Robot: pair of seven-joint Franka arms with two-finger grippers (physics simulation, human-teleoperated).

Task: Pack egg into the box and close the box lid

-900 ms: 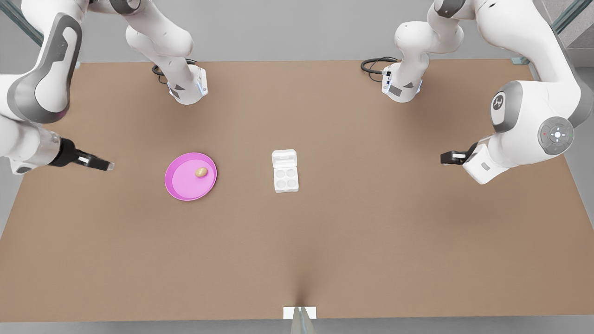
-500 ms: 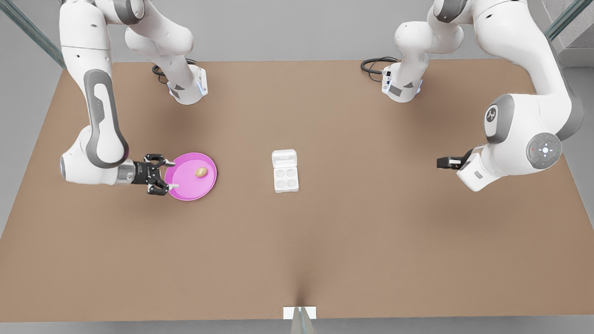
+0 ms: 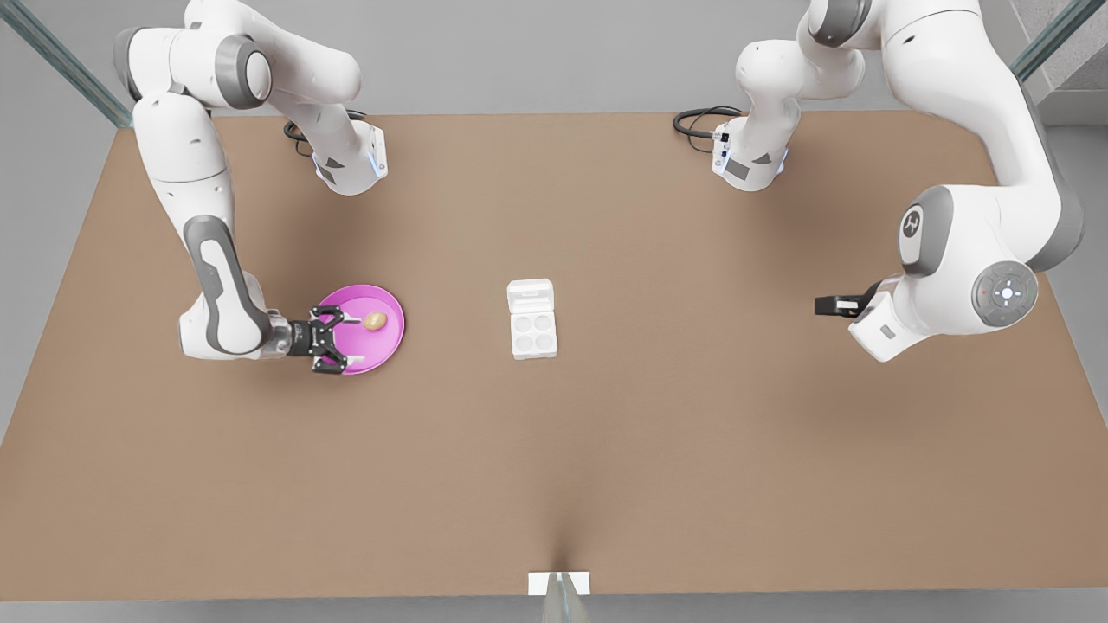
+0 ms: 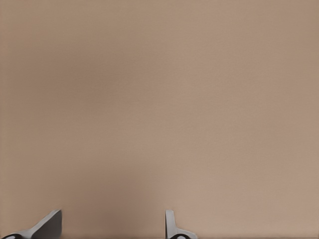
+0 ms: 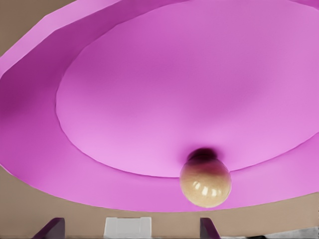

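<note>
Sitting on the round pink plate, the small tan egg is lying just ahead of the spread-open right gripper; the left gripper is waiting, fingers apart.

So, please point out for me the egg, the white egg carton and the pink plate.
egg (image 3: 375,322), front view, the middle of its tan shell.
egg carton (image 3: 532,333), front view, the centre of the tray with four cups.
pink plate (image 3: 381,346), front view, a bare part of its floor near the rim.

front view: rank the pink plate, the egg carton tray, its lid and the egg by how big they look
Largest to smallest:
1. pink plate
2. cup tray of the box and the box lid, which look about alike, so they are not ranked apart
3. egg
</note>
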